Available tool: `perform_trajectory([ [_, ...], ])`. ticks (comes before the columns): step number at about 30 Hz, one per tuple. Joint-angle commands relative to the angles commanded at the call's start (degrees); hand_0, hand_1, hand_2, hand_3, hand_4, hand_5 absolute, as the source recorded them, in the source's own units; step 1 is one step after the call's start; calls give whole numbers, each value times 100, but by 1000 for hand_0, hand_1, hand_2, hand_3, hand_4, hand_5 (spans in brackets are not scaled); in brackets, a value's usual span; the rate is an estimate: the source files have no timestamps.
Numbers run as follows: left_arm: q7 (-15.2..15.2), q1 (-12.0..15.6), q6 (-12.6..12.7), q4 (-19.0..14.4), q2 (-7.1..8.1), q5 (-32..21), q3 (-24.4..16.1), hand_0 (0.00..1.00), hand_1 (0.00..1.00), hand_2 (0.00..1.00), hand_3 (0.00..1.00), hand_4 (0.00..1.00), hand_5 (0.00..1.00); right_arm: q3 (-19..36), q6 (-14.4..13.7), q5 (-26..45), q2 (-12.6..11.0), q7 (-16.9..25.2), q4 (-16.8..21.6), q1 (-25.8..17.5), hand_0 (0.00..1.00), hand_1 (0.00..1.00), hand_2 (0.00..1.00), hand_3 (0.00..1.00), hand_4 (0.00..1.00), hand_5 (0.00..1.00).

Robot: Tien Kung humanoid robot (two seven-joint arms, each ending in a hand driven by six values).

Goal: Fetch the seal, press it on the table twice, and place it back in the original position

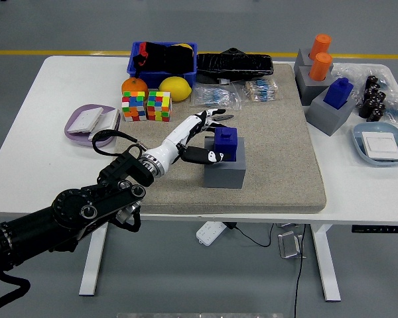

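The blue seal [227, 144] stands on its grey base block [224, 172] in the middle of the tan mat [278, 159]. My left hand [211, 139] reaches in from the lower left and is closed around the seal's left side. The fingers [212, 121] lie behind the seal and the thumb [209, 157] lies in front of it. The seal still sits on the block. My right arm is out of view.
Two Rubik's cubes [146, 106], an orange [134, 85] and a lemon [175, 87] lie behind my left hand. A blue bin [162, 58] stands at the back. Grey blocks with orange seals [320, 56] and a blue seal [338, 93] stand at the right. A purple tray [89, 122] lies at the left, a blue plate [383, 144] at the right.
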Motion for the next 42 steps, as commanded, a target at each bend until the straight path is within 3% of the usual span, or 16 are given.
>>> perform_trajectory([
  [1,-17,-9,28,18,-7,-8,4,869,667,636,872,859,2,2,2,-1,1,-2,0,-1,883,746,728,751,858,538],
  [6,-4,-26,58,52,-16,22,33,869,667,636,872,859,2,-2,2,7,-2,0,0,0,883,746,728,751,858,538],
  [7,-3,-28,63,54,-16,21,39,860,602,567,862,804,2,-3,2,13,-3,3,0,-1,883,747,728,751,859,538],
  [18,-26,-70,154,86,-31,65,47,850,556,525,852,787,2,-9,0,18,-5,5,0,-1,883,747,728,751,859,538],
  [19,-34,-74,169,88,-35,70,43,829,510,467,842,728,2,-8,-1,20,-5,6,0,-1,883,747,728,750,859,537],
  [28,-109,-82,246,26,-28,95,21,829,505,462,838,716,2,35,-4,12,-3,7,0,-11,883,747,728,751,859,538],
  [34,-68,-101,228,-143,87,192,-52,830,503,459,836,695,2,61,-3,0,5,7,0,-14,883,747,727,750,859,537],
  [42,-83,-130,262,-424,461,416,-448,826,502,458,833,699,2,129,-5,-30,8,6,0,-38,883,747,727,750,859,537],
])
